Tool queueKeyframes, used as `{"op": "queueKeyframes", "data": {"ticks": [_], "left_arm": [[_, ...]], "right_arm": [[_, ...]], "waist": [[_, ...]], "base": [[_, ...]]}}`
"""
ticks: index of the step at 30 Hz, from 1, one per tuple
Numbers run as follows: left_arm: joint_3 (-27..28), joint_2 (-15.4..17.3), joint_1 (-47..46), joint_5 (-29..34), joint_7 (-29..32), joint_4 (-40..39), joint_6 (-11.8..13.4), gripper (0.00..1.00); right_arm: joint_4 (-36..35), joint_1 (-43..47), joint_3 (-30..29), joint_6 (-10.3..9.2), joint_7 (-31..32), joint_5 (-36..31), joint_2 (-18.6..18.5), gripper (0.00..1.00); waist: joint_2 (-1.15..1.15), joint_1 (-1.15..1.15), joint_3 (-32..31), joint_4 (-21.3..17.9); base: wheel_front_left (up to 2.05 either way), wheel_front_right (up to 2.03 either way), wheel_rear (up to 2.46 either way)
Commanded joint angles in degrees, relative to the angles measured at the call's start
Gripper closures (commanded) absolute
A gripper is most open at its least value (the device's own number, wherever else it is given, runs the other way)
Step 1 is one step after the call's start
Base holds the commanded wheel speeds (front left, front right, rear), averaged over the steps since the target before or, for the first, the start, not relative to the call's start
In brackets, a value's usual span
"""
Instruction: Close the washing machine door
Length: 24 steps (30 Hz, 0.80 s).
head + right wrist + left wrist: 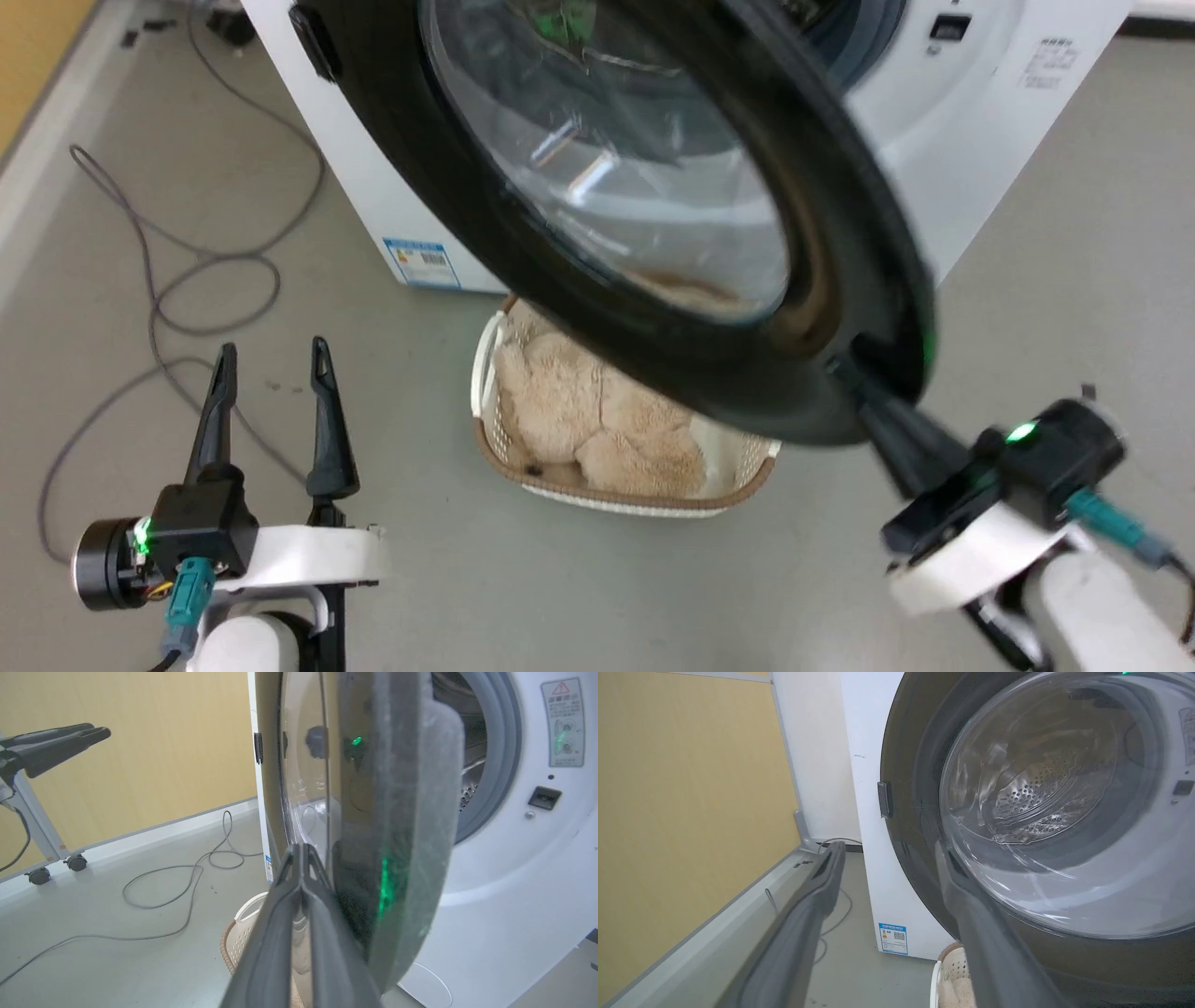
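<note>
Overhead, we see the large round washing machine door (653,187), glossy black rim around clear glass, swung out from the big white washing machine (980,140) over a cream perforated basket (747,462); our left gripper (274,355) hangs spread. Left wrist: its 2 fingers (817,891) gape. Right wrist: our right gripper (301,851) is pressed together beside the door's rim.
</note>
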Motion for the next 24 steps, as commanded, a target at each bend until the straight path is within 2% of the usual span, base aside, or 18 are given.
{"op": "queueKeyframes", "data": {"ticks": [1,9,16,24], "left_arm": [[-0.05,-0.21,-1.11,-0.13,-0.25,0.03,-0.23,0.00],[-0.77,-0.91,-3.93,-0.26,-0.25,-0.10,-0.57,0.00],[-1.66,-1.22,-7.05,-0.52,-0.25,0.01,-1.07,0.00],[-2.17,-1.34,-9.18,-0.82,-0.25,0.15,-1.01,0.00]], "right_arm": [[0.90,-1.56,-1.98,-0.11,-0.24,0.03,0.25,1.00],[6.01,-8.03,-8.97,-0.11,-0.24,-1.11,1.55,1.00],[11.99,-18.57,-16.58,-0.11,-0.24,-2.86,3.26,1.00],[17.32,-26.11,-20.76,-0.11,-0.24,-4.31,3.94,1.00]], "waist": [[0.00,0.00,1.38,0.09],[0.00,0.00,5.74,0.12],[0.00,0.00,10.52,0.43],[0.00,0.00,13.33,1.27]], "base": [[0.00,0.00,0.00],[0.00,0.00,0.00],[0.00,0.00,0.00],[0.00,0.00,0.00]]}}
